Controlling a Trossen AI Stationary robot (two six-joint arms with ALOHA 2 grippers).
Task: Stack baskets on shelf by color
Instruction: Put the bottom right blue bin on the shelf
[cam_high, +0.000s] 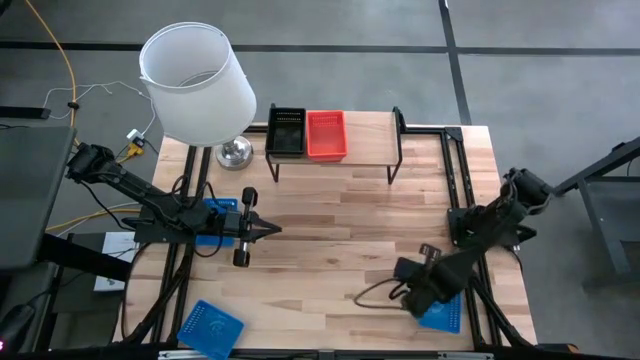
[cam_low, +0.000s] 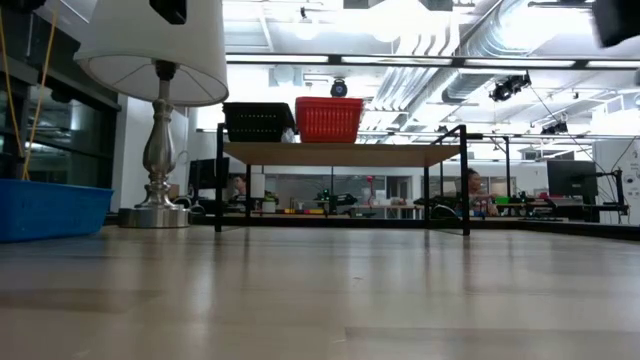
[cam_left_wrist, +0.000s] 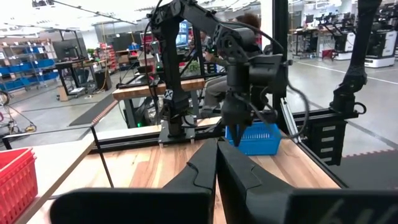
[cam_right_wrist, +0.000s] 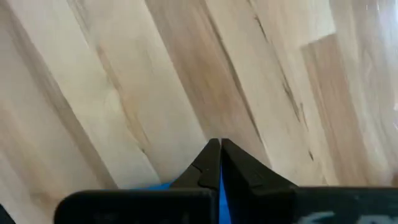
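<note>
the near edge of the table (cam_high: 330, 300) holds two blue baskets: one lies tilted at the near left corner (cam_high: 211, 327), the other sits at the near right (cam_high: 441, 314), partly under the right gripper (cam_high: 412, 297). that gripper hangs low over the inner edge of this basket with its fingers (cam_right_wrist: 208, 163) pressed together. in the right wrist view a sliver of blue shows just at and below the closed tips — whether they pinch the basket's rim or only touch it cannot be told. the left wrist view shows the same gripper pointing down at the blue basket's near wall (cam_left_wrist: 254, 138).

farther in, on the left side, the left gripper (cam_high: 268, 229) lies level above the table, pointing toward the middle, its fingers (cam_left_wrist: 211, 163) clenched shut on nothing. a third blue basket (cam_high: 218, 213) sits beneath that arm, mostly hidden by it; in the low view its wall (cam_low: 52, 208) shows at the left edge.

at the far side stands the shelf (cam_high: 372, 140), with a black basket (cam_high: 286, 131) and a red basket (cam_high: 326, 134) side by side on its left half — touching or nearly so. just left of the shelf stands a lamp (cam_high: 197, 83) with a white shade and a metal foot (cam_high: 235, 153).

beyond the table, the low view shows a room with benches and a seated person (cam_low: 472, 187).
</note>
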